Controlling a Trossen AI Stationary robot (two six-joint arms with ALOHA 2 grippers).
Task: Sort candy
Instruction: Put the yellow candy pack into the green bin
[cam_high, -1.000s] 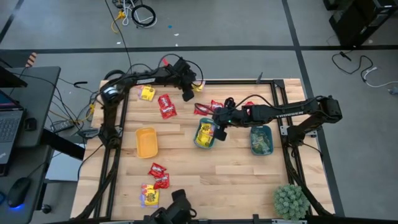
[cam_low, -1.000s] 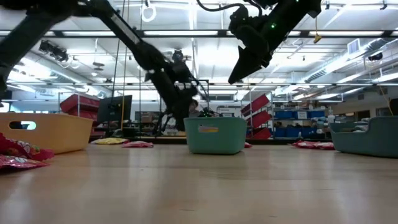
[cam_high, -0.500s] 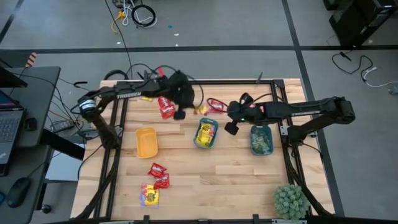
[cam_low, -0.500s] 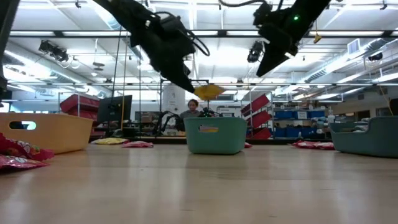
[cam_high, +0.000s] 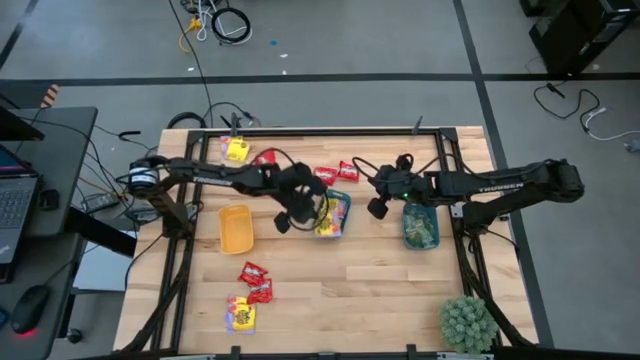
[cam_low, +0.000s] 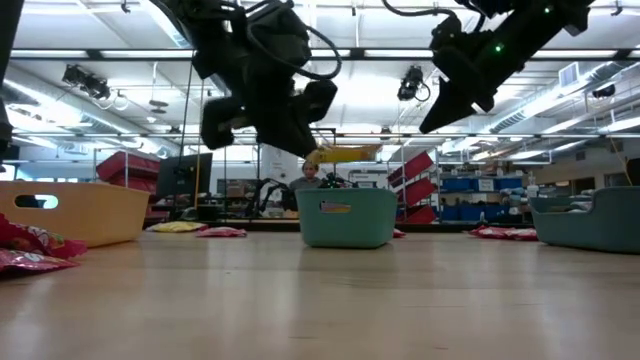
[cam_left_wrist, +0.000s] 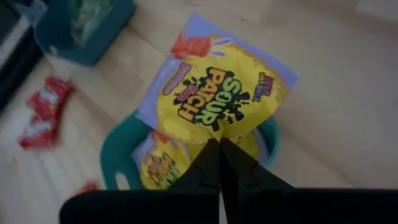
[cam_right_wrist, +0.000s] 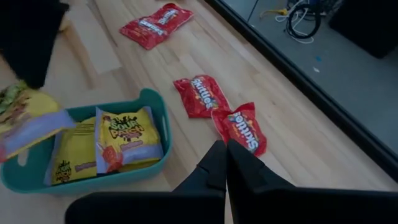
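Candy in loose clusters at table's left: red packets (cam_high: 254, 281) near the yellow tray (cam_high: 235, 229). Left gripper (cam_left_wrist: 219, 144), clamped on a yellow packet (cam_left_wrist: 214, 102), holds it above the middle teal tray (cam_high: 345, 225). Right gripper (cam_right_wrist: 225, 150), fingers pressed together and empty, hangs over two red packets (cam_right_wrist: 221, 109) beside that tray.

Lab hall: shelving (cam_low: 590, 184), strip lights (cam_low: 560, 95).
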